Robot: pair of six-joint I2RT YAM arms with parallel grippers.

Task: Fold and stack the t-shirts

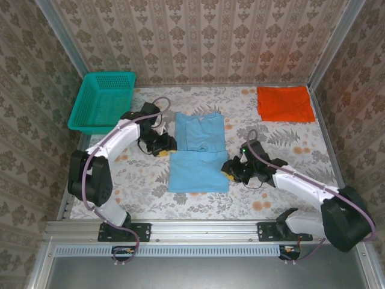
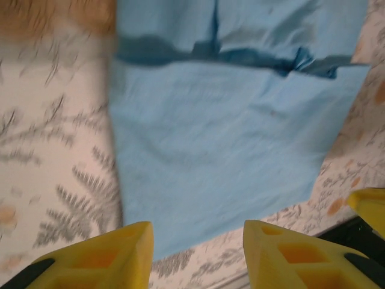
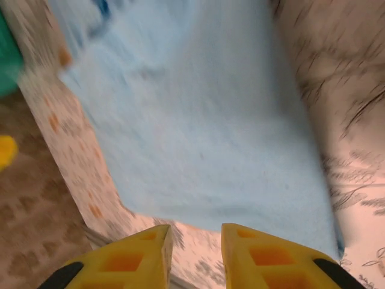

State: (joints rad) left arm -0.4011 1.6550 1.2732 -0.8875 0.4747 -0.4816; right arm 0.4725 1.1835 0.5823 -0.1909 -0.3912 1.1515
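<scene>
Left end effector, fingers spread and holding nothing, sits just left of the blue shirt. Right end effector, narrowly parted and holding nothing, sits just right of it.

- Overhead, the light is bright, even and soft; the picture is sharp, with faint shadows.
- Ahead of the left jaws, the blue t-shirt and tabletop are motion-blurred.
- Beyond the right jaws the blur is heavier; both jaws look sharper.
</scene>
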